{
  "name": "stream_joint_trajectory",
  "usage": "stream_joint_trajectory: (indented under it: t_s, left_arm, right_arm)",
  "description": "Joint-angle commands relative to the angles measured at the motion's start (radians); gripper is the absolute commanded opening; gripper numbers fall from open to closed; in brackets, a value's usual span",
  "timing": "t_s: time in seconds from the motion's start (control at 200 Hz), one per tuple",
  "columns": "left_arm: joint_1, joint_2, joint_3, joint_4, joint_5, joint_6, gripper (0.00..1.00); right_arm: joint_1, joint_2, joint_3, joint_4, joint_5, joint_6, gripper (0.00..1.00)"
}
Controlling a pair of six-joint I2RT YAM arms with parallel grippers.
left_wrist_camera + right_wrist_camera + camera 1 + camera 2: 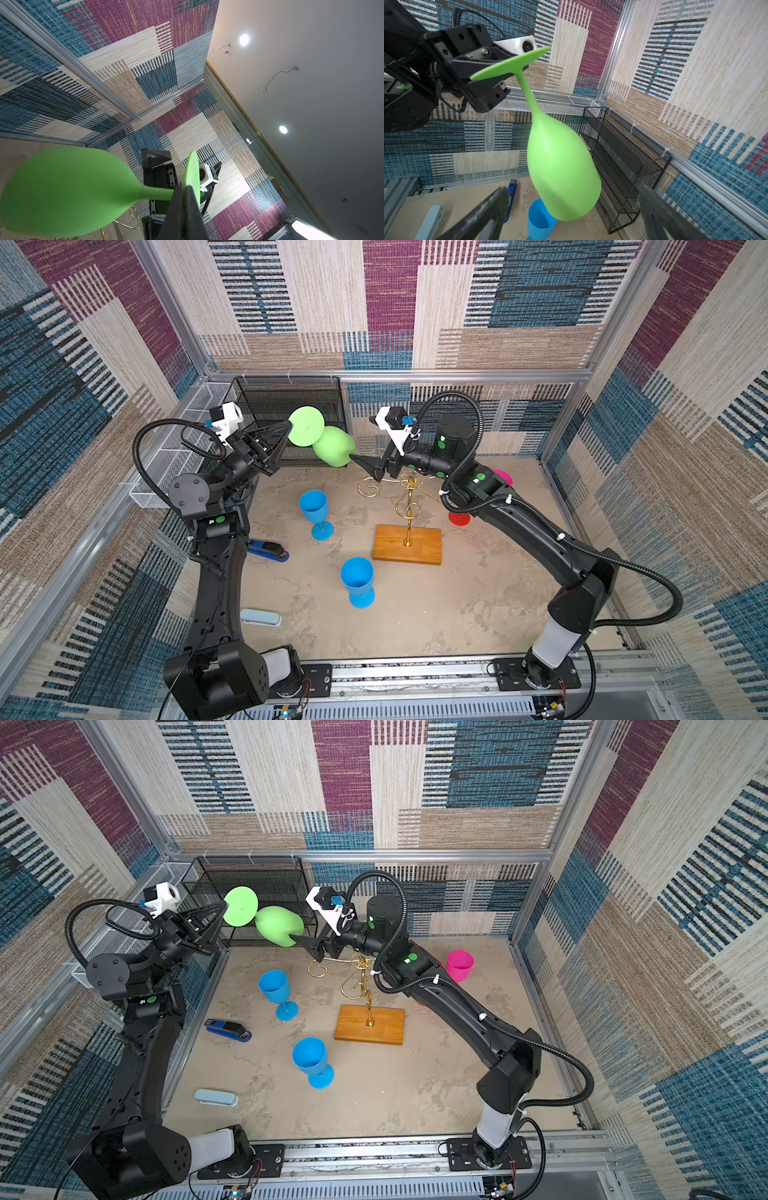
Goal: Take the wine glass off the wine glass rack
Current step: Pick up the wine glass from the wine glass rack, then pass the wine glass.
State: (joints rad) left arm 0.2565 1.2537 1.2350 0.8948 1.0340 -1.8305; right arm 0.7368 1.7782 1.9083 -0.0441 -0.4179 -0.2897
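A light green wine glass (334, 446) (279, 925) hangs in the air, tilted, foot up and bowl down, to the left of the wine glass rack and clear of its arms. My left gripper (289, 425) (184, 189) is shut on the rim of the glass's flat foot (510, 62). My right gripper (358, 443) (574, 190) is open, its fingers either side of the bowl's mouth without touching it. The wine glass rack (409, 497) (368, 990) is thin gold wire with scrolled arms on a wooden base (407, 544), under the right wrist.
Two blue goblets (313, 506) (357, 576) stand left of and in front of the rack. A pink cup (460, 964) and a red disc (459, 518) lie behind the right arm. Black mesh shelf (291, 414), white wire tray (174, 460), blue stapler (268, 551), pale blue case (261, 618).
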Motion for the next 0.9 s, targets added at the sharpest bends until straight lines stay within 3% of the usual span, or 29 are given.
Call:
stream_joint_trajectory:
  t_s: [0.0,0.406,0.696,0.896]
  left_arm:
    - [0.0,-0.006,0.004,0.068,-0.009,-0.029,0.0]
    - [-0.001,0.005,0.005,0.166,-0.034,-0.133,0.0]
    - [-0.004,0.025,-0.014,0.263,-0.059,-0.224,0.0]
    - [-0.005,0.023,0.006,0.255,-0.053,-0.224,0.0]
  right_arm:
    - [0.028,0.065,0.081,-0.054,-0.005,-0.046,0.99]
    - [0.078,0.241,0.296,-0.143,0.018,-0.033,1.0]
    - [0.088,0.276,0.353,-0.147,0.074,-0.018,1.0]
    - [0.093,0.271,0.357,-0.15,0.09,-0.009,0.91]
